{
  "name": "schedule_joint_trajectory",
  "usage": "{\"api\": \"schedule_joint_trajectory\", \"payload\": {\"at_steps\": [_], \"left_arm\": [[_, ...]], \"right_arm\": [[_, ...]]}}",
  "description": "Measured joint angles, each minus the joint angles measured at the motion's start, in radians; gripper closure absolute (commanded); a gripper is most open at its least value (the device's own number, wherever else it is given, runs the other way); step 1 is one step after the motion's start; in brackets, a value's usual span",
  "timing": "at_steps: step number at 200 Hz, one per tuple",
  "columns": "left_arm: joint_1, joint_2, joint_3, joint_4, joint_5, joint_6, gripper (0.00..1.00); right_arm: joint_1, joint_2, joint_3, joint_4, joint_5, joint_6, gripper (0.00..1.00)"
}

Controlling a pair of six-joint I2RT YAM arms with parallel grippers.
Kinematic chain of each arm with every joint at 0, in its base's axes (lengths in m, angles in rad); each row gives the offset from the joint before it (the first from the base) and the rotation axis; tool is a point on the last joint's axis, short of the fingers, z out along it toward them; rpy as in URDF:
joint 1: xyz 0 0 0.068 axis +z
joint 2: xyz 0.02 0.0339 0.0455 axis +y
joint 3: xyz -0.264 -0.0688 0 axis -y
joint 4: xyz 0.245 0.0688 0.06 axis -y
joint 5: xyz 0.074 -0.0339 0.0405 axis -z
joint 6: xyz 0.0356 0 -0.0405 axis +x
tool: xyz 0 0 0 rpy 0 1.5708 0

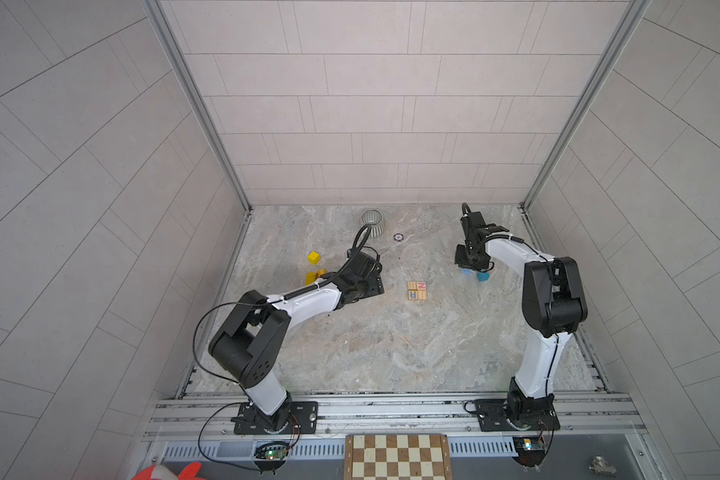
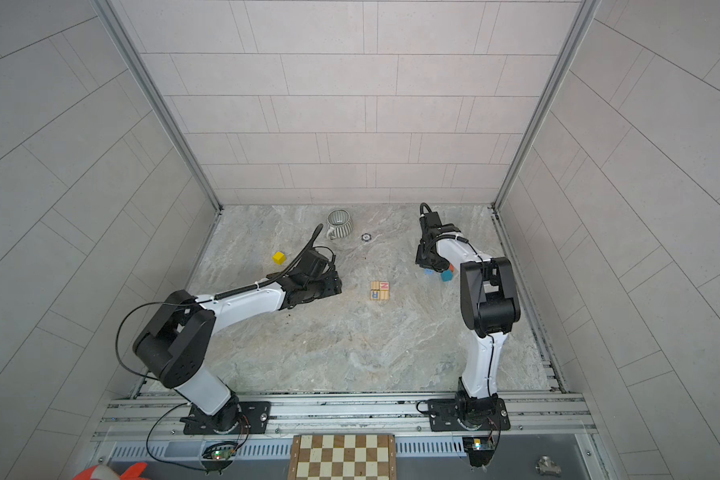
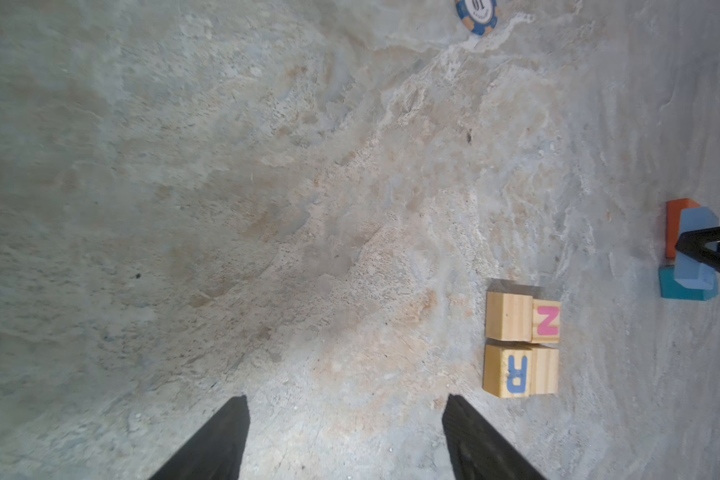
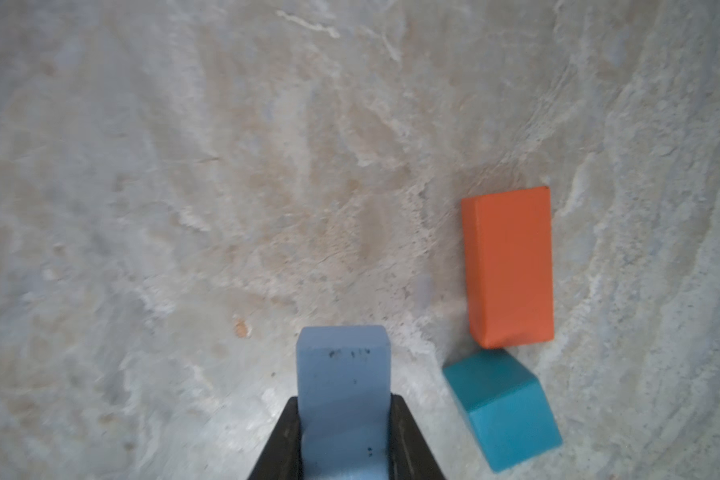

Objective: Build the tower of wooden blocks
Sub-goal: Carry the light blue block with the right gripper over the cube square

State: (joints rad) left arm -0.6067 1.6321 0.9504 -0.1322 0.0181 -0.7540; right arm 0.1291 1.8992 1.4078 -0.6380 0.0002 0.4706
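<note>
My right gripper is shut on a light blue block, low over the marble floor at the right. Beside it lie an orange-red block and a teal cube. Several natural-wood letter cubes sit together as a flat square in the middle, with N and R showing. My left gripper stands open and empty, just left of those cubes. A yellow cube and yellow pieces lie behind the left arm.
A grey ribbed cup stands at the back, with a blue poker chip to its right. A chessboard lies in front of the rail. Tiled walls close in the floor on three sides.
</note>
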Motion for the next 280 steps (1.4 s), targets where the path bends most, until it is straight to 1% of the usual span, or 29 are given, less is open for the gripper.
{"api": "schedule_joint_trajectory", "payload": {"at_steps": [31,81,113,192,280], "left_arm": [[0.000,-0.063,-0.014,-0.042,-0.018,0.003,0.20],[0.000,-0.169,-0.047,-0.122,-0.042,0.010,0.20],[0.000,-0.216,-0.079,-0.171,-0.045,0.011,0.20],[0.000,-0.261,-0.129,-0.238,-0.048,0.043,0.20],[0.033,-0.305,-0.174,-0.264,-0.063,0.064,0.20]], "right_arm": [[0.097,-0.094,-0.056,-0.005,0.004,0.023,0.83],[0.253,-0.182,-0.130,-0.011,0.009,0.093,0.83],[0.322,-0.218,-0.140,-0.012,0.009,0.145,0.83],[0.414,-0.210,-0.154,0.013,0.049,0.225,0.84],[0.471,-0.084,-0.114,0.038,0.080,0.269,0.84]]}}
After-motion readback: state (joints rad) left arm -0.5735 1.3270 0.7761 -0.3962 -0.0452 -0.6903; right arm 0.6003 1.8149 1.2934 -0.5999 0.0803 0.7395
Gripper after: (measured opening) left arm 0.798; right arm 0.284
